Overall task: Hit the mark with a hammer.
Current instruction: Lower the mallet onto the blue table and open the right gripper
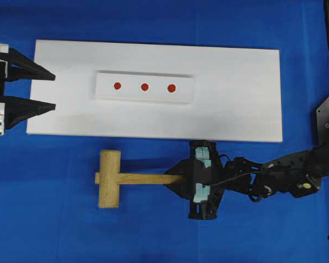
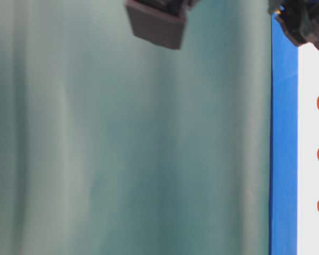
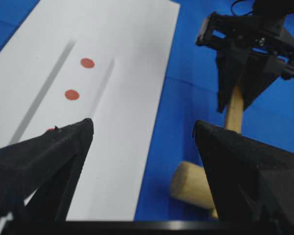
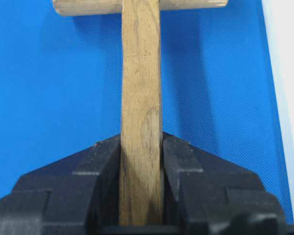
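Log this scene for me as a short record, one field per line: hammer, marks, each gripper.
hammer: light-tan wooden mallet lying on the blue cloth, below the white board
marks: three red dots in a row on a raised white strip
right gripper: jaws shut on the mallet's handle
left gripper: jaws open, empty, at the board's left edge

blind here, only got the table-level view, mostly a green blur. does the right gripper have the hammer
Observer: Yes, the right gripper is shut on the hammer handle.
Operator: where's the hammer head
Observer: On the blue cloth, just off the white board, not over it.
Operator: how many marks
Observer: Three red dots in a row on a raised white strip.
Operator: left gripper in the way?
Observer: The left gripper is open at the board's left end, clear of the dots.
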Robot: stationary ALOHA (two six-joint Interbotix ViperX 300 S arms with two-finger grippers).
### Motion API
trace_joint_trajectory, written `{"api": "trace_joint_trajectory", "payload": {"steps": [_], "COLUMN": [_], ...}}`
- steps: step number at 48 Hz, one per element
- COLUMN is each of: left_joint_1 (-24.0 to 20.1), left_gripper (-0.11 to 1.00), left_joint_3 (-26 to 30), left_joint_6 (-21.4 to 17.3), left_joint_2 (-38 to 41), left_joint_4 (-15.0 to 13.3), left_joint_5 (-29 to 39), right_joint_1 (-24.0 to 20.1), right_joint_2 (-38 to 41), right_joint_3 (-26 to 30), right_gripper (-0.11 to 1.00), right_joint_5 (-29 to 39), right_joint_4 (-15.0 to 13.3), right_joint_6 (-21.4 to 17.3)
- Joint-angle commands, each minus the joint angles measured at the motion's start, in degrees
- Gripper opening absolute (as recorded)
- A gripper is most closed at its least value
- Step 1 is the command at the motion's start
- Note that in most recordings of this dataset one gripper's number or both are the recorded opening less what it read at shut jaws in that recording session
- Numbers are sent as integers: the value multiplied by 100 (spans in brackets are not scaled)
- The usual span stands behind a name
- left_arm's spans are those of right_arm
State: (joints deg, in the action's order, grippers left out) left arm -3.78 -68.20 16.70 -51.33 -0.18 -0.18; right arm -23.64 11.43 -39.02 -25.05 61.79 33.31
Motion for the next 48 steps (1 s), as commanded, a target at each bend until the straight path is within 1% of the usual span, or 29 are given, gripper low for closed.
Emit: {"api": "trace_joint_trajectory", "payload": {"steps": [1,16,48], "left_joint_1": [-9,-18,-26], "left_gripper": [80,79,79], "left_joint_3": [62,62,62], "left_joint_6": [-9,-9,18], "left_joint_2": [18,26,26], "left_joint_4": [-9,-9,-9], "left_joint_5": [-53,-53,-35], "right_joint_1": [44,70,79], "right_joint_2": [-9,316,299], "right_joint_3": [185,404,352], "right_gripper": [7,7,7], "right_joint_5": [-18,466,747], "right_joint_4": [-26,-149,-167], "right_joint_6": [9,35,62]}}
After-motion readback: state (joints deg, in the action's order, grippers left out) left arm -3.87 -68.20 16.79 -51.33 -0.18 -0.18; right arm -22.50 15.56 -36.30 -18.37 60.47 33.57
